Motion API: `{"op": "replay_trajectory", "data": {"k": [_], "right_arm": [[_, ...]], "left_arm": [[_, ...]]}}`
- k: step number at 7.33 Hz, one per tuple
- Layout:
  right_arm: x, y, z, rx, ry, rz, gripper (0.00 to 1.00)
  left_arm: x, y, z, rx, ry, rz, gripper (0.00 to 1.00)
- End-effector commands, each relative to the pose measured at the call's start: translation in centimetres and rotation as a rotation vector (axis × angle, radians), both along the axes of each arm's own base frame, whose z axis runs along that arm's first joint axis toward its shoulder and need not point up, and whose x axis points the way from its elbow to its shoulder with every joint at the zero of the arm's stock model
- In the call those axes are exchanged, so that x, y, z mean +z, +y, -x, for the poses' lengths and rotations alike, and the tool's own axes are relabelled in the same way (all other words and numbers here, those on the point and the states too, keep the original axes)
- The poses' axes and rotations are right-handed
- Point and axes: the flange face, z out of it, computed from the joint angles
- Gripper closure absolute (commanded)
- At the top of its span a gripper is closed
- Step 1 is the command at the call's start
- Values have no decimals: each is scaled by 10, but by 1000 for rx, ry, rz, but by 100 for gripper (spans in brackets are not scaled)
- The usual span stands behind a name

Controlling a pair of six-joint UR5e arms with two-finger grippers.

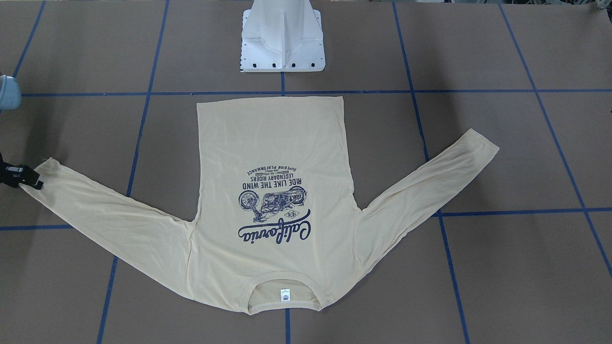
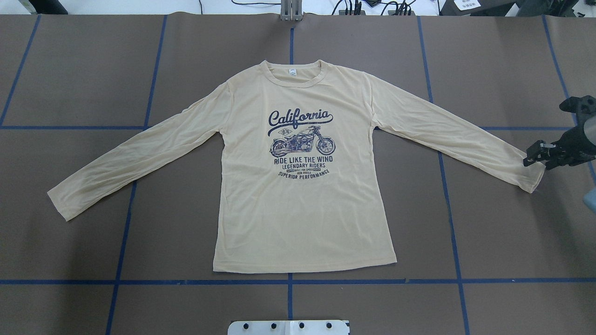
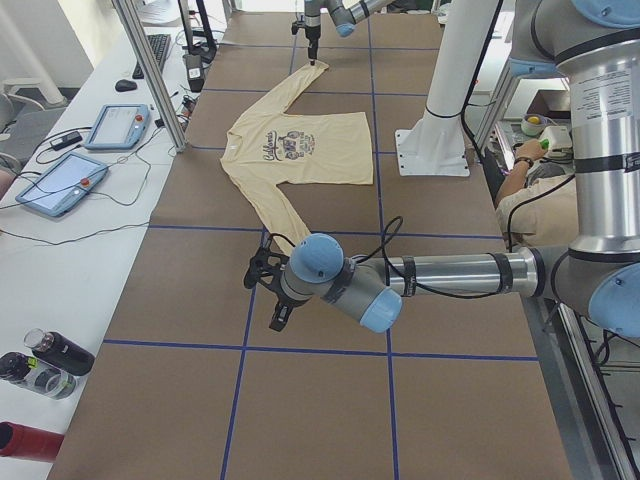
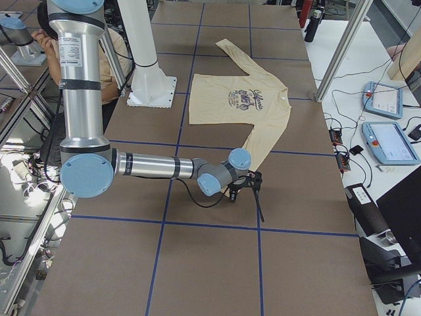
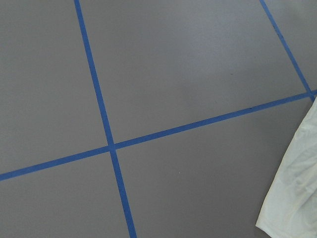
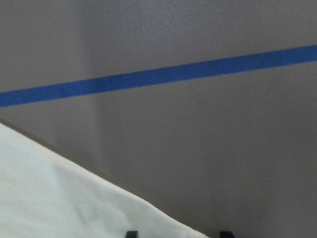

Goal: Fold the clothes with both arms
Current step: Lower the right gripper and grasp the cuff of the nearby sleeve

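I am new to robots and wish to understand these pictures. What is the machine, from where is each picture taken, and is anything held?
The machine is two robot arms on a white pedestal, each ending in a two-finger gripper. Two cameras look down on the table, two stand at its ends, one sits on each wrist. A cream long-sleeved T-shirt lies flat, print up, sleeves spread. The right gripper is open at one cuff and holds nothing. The left gripper is beside the other cuff; whether it is open I cannot tell.

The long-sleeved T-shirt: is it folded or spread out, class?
Spread out, unfolded: the T-shirt lies flat and print-up on the table, its whole body showing and both sleeves angled outward.
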Motion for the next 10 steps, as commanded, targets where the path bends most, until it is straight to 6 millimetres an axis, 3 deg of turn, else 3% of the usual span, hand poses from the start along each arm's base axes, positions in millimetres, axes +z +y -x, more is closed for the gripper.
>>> {"op": "replay_trajectory", "data": {"k": [1, 5, 6, 7, 10], "right_arm": [[3, 2, -3, 2, 2, 5, 39], [4, 5, -12, 16, 3, 4, 37], [4, 5, -14, 19, 4, 5, 43], [5, 4, -15, 24, 8, 4, 56], [8, 4, -15, 25, 16, 7, 56]], "left_arm": [[-1, 0, 0, -1, 0, 0, 1], [-1, 0, 0, 0, 1, -2, 1], [-1, 0, 0, 0, 1, -2, 1], [-1, 0, 0, 0, 1, -2, 1], [-1, 0, 0, 0, 1, -2, 1]]}}
